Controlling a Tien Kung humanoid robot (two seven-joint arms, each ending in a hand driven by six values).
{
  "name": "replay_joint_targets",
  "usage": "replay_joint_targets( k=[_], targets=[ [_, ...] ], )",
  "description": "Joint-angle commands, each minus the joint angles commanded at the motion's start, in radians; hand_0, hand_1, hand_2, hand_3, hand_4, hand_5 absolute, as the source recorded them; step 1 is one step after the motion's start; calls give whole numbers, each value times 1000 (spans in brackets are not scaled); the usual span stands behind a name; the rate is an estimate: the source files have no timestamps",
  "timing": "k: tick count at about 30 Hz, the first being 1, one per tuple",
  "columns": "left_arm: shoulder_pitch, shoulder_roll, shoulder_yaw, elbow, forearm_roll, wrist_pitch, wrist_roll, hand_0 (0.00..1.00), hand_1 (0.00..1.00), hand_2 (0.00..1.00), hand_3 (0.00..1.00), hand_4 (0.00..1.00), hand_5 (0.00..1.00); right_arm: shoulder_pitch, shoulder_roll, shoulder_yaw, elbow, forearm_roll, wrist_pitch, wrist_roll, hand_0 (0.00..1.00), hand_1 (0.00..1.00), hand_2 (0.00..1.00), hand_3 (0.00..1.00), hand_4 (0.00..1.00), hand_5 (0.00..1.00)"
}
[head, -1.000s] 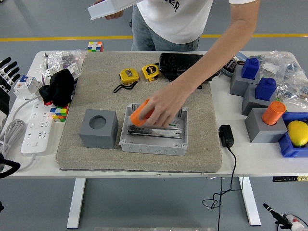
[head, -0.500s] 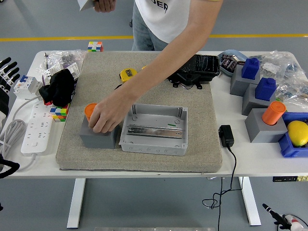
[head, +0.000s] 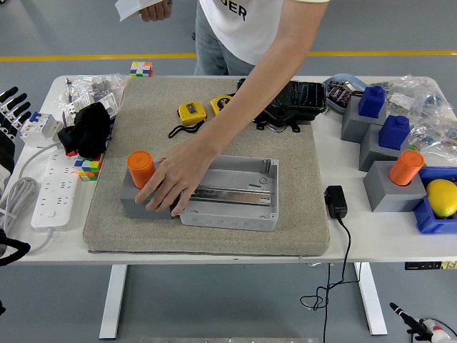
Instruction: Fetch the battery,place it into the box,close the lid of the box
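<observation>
I see the orange battery [head: 141,168] standing up in the grey block [head: 136,202] at the left middle of the frame, on the tan mat [head: 214,143]. A person's hand [head: 171,184] lies flat over the block, just beside the battery, with its fingers reaching onto the open grey box [head: 235,196] in the middle. The box has no lid on it and has a metal rail inside. I see a white flat thing [head: 128,8] in the person's other hand at the top left, but I cannot tell if it is the lid.

My left hand [head: 11,107] rests at the far left edge of the table [head: 343,236], with its fingers spread and holding nothing. My right hand is at the bottom right of the picture.

I think the first step is not yet begun: the battery is not picked up. Next I need to reach to the battery, wrap my fingers around it, and lift it straight up out of the block. I should wait until the person's hand is out of the way.
</observation>
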Motion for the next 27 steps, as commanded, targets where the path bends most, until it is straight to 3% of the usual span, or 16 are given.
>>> replay_joint_targets(
  k=[27],
  targets=[
    [-7, -9, -10, 2, 0, -1, -4, 828, 815, 777, 765, 998, 998, 9, 4, 5, -4, 7, 0, 2, 902, 883, 820, 860, 998, 998]
  ],
)
